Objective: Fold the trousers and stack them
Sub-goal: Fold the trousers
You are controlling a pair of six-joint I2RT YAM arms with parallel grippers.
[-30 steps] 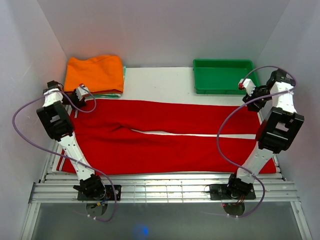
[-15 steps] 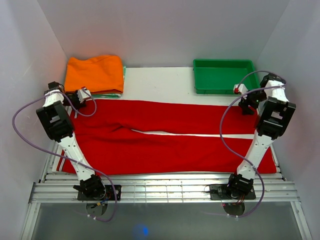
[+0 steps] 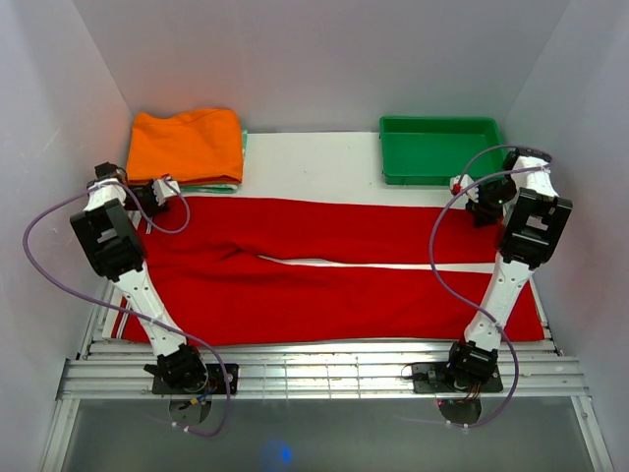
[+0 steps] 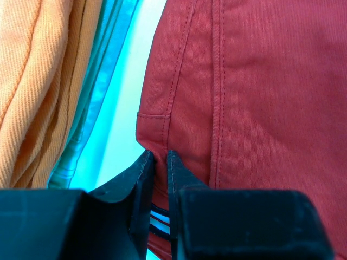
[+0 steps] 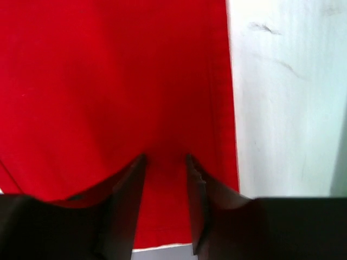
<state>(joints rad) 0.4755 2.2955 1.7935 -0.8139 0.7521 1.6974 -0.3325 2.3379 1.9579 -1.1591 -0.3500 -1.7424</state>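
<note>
1. My left gripper (image 4: 158, 157) has its fingers pressed almost together, pinching the edge of the trousers (image 3: 324, 265) at their far-left corner, just beside the orange garment (image 3: 187, 143).
2. My right gripper (image 5: 165, 160) is part-spread, with its tips down against the red cloth near the far-right end. Red cloth fills the gap between them, and I cannot tell whether they nip it.
3. The trousers lie flat across the table (image 3: 310, 162) from side to side. They are bright red with a fine twill weave and double rows of stitching, and the white table shows through a thin gap between the legs.
4. Below my left fingers a dark-and-white striped band (image 4: 160, 219) shows.
5. The orange garment is folded into a thick, soft pile at the far-left corner, resting on a teal layer (image 4: 103, 81).
6. The green tray (image 3: 437, 123) is a rectangle of smooth plastic at the far right, just behind the trousers. I see nothing inside it.
</note>
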